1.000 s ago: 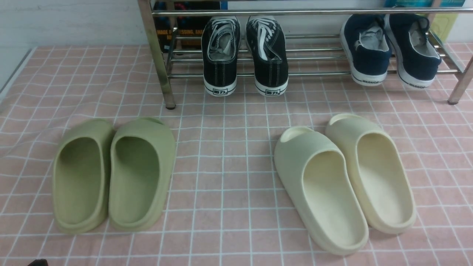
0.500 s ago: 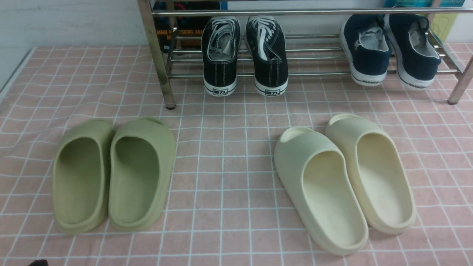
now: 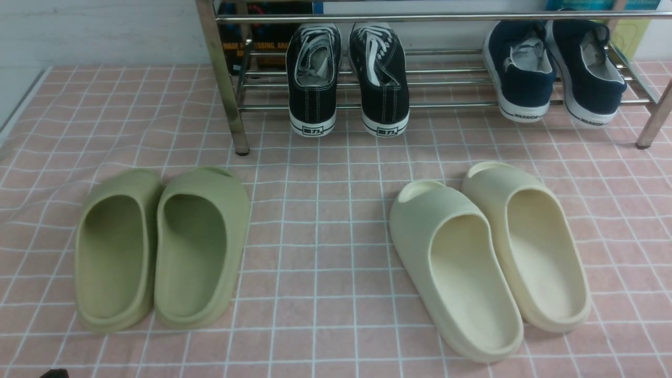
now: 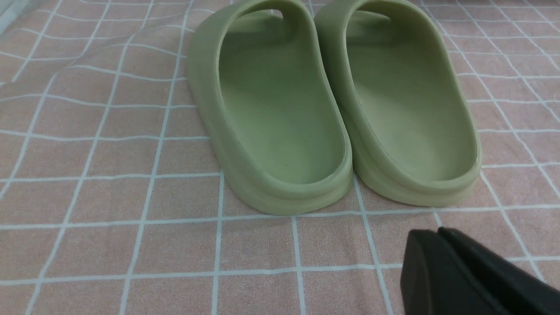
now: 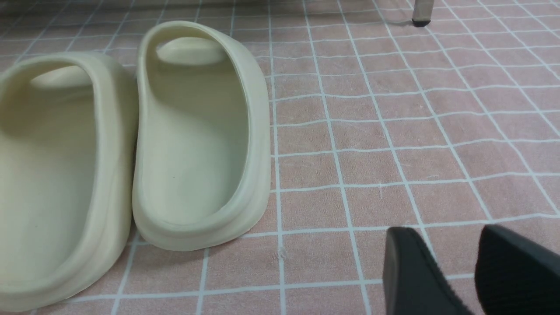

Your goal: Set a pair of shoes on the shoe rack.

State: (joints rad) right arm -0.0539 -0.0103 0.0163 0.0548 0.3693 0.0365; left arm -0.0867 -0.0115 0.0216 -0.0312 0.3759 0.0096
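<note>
The pair of shoes, two black canvas sneakers with white laces, stands side by side on the lower rods of the shoe rack, heels toward me. My left gripper is shut and holds nothing. It hovers low over the pink checked cloth, just in front of the green slides. The right gripper is open with only cloth between its fingers, beside the cream slides. Both grippers are far from the rack.
Two navy slip-on shoes sit at the right end of the rack. Green slides lie front left and cream slides front right on the cloth. A rack leg stands at the left, another leg near the right arm.
The dark tip at the bottom left edge of the front view has stayed in place. The shoes and slides have not moved.
</note>
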